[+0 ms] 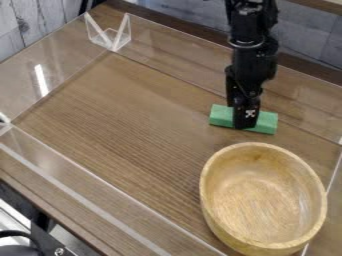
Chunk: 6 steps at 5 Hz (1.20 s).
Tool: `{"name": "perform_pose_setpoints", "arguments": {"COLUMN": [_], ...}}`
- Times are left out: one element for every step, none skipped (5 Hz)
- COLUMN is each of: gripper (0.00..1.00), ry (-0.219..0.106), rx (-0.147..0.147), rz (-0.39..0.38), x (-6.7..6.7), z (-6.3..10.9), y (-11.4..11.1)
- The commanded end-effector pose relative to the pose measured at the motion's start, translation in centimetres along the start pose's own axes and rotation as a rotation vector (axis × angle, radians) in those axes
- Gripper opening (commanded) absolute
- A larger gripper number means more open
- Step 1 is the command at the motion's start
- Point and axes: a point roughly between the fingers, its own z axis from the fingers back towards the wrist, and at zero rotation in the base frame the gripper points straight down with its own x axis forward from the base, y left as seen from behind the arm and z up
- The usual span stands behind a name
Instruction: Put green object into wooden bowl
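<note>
The black gripper [245,118] is open. It points down, and its tips are right at the green block [263,122]. One part of it covers some of the block, near the block's middle. I cannot tell if the tips touch the block or are just over it.

The green block is small and flat, and it has a long box shape. It lies on the wooden table [120,110]. Its left end and its right end both peek out from behind the gripper. The block is not in the bowl.

The robot arm [250,45] is black too. It comes in from the top of the view and goes down to the gripper. It has lots of dark bumpy parts.

The wooden bowl [263,197] is big and round, and it is light tan. It sits on the table near the block, closer to the bottom of the view. The bowl and the block are apart. The bowl has a thick rim, and I can see right down inside it. Nothing is in there.

The table is brown, with lines in the wood. Way over at the top left, well apart from the block, there is a white, pointy thing [110,33] near the table's edge. It looks like thin bent strips. In the bottom left corner, there is a black cable [16,234] that curves.
</note>
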Motion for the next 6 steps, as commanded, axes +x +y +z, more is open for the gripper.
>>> {"name": "perform_pose_setpoints", "arguments": {"gripper": [1.0,1.0,1.0,1.0,1.0,1.0], "ry": [-0.011,0.004,0.017,0.031,0.043,0.054], "rx": [0.013,-0.004,-0.022,-0.04,-0.056,-0.07], "rz": [-0.003,0.008,-0.029,-0.062,-0.085,-0.114], "x": [0.5,0.9,0.6,0.4,0.1,-0.9], "z": [0.7,0.5,-0.8,-1.7,-2.2,-2.3], "y": [1.8,2.9,2.3,1.5,0.8,1.0]}}
